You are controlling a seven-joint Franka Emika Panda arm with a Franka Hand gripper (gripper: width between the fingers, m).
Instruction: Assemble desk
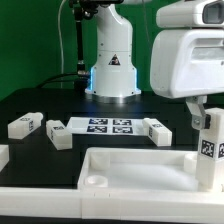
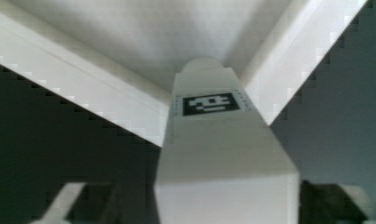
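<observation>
From the exterior view's left: 1st loose leg [image 1: 22, 126] and 2nd loose leg [image 1: 58, 134] lie flat on the black table [image 1: 30, 105]. Next comes the marker board [image 1: 108, 125], then the 3rd loose leg [image 1: 158, 131] just past it. All are well apart from the action, so I'd rate the snag risk there low. The tabletop [image 1: 130, 170] lies rim-up in the foreground. At far right the gripper [image 1: 203, 110] is open around the upright leg [image 1: 210, 145] near its upper end, over the tabletop's right corner. Main risk as I judge it is the leg tip landing on the raised rim instead of in the corner socket. A small lateral offset or a tilt in the grasp would cause that. 2nd risk is the unclamped tabletop skidding or tipping if the push comes down off-centre. 3rd risk is the leg slipping or rotating between the fingers under insertion load and then jamming cocked. Orientation: the leg's long axis is vertical and the free end points down. In the wrist view its tagged face [image 2: 211, 103] runs straight toward the inside corner of the rim. I can't tell whether the tip touches yet. The tabletop's long axis runs across the exterior view, left to right.
</observation>
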